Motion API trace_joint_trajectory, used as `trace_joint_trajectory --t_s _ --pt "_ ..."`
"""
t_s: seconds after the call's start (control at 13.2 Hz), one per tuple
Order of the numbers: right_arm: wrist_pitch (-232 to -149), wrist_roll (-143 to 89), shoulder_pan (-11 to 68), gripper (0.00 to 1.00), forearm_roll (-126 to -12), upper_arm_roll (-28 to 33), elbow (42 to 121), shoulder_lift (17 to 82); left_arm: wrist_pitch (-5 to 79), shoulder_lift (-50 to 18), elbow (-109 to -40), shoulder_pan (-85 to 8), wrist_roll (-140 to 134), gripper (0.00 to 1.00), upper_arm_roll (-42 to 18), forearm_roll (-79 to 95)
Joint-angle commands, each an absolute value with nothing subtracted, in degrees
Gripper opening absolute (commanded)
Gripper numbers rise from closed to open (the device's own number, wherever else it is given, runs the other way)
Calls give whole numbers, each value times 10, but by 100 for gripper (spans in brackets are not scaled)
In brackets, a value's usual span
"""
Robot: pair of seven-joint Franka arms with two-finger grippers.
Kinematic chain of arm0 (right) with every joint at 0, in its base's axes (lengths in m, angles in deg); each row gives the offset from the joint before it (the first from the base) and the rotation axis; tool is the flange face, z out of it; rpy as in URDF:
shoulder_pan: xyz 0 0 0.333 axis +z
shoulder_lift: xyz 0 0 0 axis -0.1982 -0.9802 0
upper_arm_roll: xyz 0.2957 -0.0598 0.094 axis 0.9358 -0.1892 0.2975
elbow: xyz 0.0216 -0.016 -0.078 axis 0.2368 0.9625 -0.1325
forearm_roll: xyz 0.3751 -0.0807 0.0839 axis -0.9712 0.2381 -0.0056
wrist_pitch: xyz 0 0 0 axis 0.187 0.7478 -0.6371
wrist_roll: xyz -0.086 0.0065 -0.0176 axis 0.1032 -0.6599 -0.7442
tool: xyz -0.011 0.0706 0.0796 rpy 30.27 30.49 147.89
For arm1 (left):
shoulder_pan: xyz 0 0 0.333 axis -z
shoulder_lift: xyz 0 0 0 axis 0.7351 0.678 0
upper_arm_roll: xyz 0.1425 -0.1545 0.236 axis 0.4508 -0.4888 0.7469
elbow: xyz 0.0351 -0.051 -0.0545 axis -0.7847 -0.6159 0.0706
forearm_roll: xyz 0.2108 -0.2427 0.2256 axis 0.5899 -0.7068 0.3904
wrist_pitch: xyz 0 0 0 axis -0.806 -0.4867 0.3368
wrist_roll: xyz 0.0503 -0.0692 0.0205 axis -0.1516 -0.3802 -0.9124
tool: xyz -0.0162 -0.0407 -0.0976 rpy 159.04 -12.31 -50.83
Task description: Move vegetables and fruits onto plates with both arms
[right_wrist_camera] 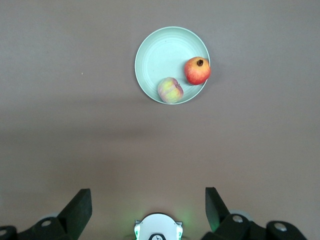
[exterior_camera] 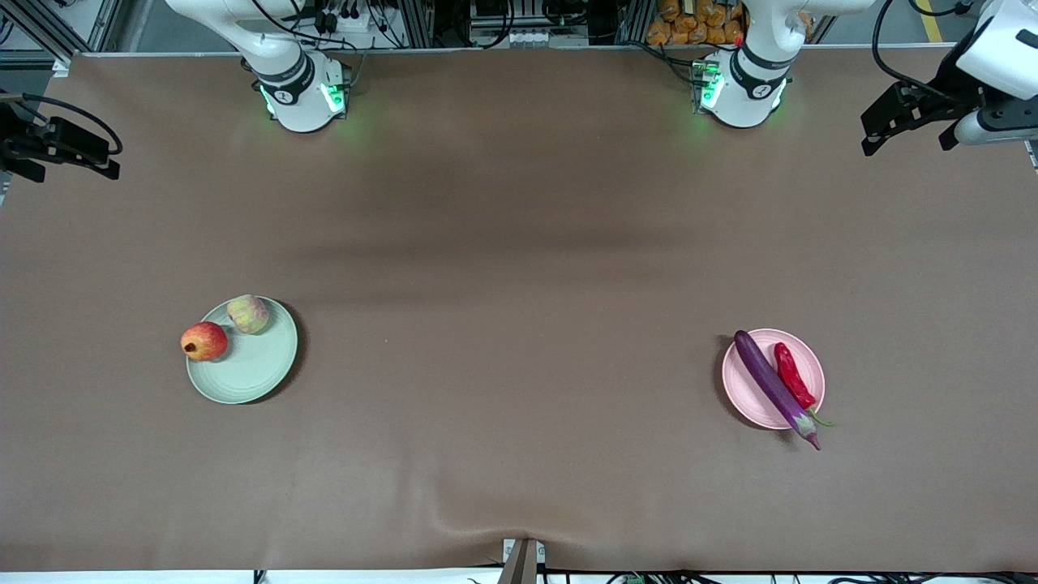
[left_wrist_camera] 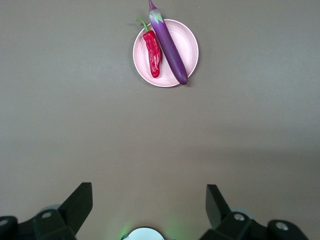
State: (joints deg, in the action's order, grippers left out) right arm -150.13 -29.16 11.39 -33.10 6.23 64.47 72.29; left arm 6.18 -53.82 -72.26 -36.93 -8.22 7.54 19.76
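Note:
The purple eggplant [exterior_camera: 770, 381] and the red chili pepper [exterior_camera: 793, 375] lie side by side on the pink plate [exterior_camera: 750, 393] toward the left arm's end; the eggplant's stem end overhangs the rim. They also show in the left wrist view: eggplant [left_wrist_camera: 170, 47], chili [left_wrist_camera: 153, 52], plate [left_wrist_camera: 189, 47]. The pomegranate [exterior_camera: 203, 341] and the peach [exterior_camera: 248, 314] sit on the green plate [exterior_camera: 255, 369], the pomegranate at its rim. The right wrist view shows the pomegranate [right_wrist_camera: 197, 70], peach [right_wrist_camera: 170, 90] and plate [right_wrist_camera: 160, 52]. My left gripper [left_wrist_camera: 149, 200] and right gripper [right_wrist_camera: 148, 202] are open, empty, raised high near their bases.
The brown table cloth [exterior_camera: 519, 324] has a fold at its edge nearest the front camera, by a metal bracket [exterior_camera: 521, 560]. The arm bases [exterior_camera: 304, 97] [exterior_camera: 742, 93] stand at the edge farthest from the front camera. My left gripper [exterior_camera: 907, 142] and right gripper [exterior_camera: 69, 166] hang at the table's ends.

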Motion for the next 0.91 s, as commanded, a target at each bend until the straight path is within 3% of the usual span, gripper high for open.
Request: trace_joint_trajectory --t_s 0.0,0.83 --pt "-1514 -295 107 100 -324 69 648 733 68 -542 -727 -372 -93 100 68 210" --pt "-1526 -300 103 100 -322 68 642 725 78 -522 -724 -377 -105 100 69 210"
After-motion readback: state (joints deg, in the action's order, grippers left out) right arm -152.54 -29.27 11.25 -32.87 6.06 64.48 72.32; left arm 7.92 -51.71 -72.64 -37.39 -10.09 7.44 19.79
